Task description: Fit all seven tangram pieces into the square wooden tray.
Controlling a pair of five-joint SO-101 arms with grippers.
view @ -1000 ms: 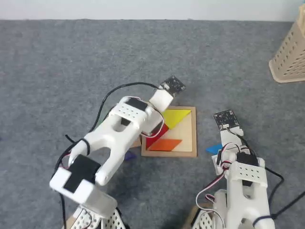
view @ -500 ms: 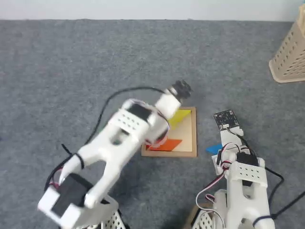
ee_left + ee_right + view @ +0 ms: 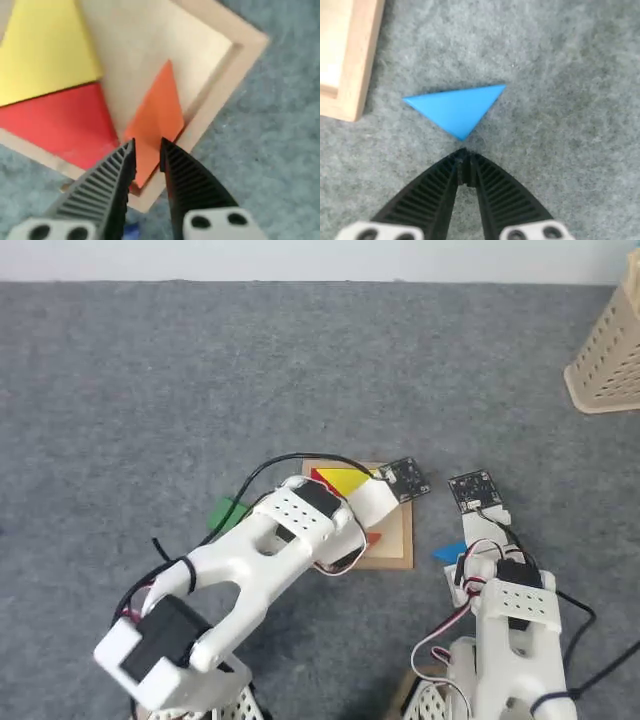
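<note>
**High view.** The square wooden tray (image 3: 408,532) lies near the middle of the grey mat (image 3: 150,390). The left arm (image 3: 270,545) extends from the mat's near edge and covers most of the tray. The yellow piece (image 3: 346,480) lies against the tray's far edge. A sliver of the red piece (image 3: 319,476) shows at the tray's far left corner. A sliver of the orange piece (image 3: 374,537) shows closer to the tray's near edge. The green piece (image 3: 228,512) lies on the mat, to the left of the tray and apart from it. The blue triangle (image 3: 450,552) lies on the mat just off the tray's right edge, next to the right arm (image 3: 515,605). A perforated beige object (image 3: 605,350) stands at the mat's far right corner.

**Left wrist view.** The left gripper (image 3: 146,143) hangs over the orange piece with its jaws parted by a narrow gap and nothing between them. Whether the fingertips touch the piece cannot be told. The orange piece lies against the tray rim near one corner and beside the red piece, which borders the yellow piece.

**Right wrist view.** The right gripper (image 3: 463,159) has its jaws closed together and empty. The blue triangle lies flat on the mat just past the fingertips. A corner of the tray sits near it.
</note>
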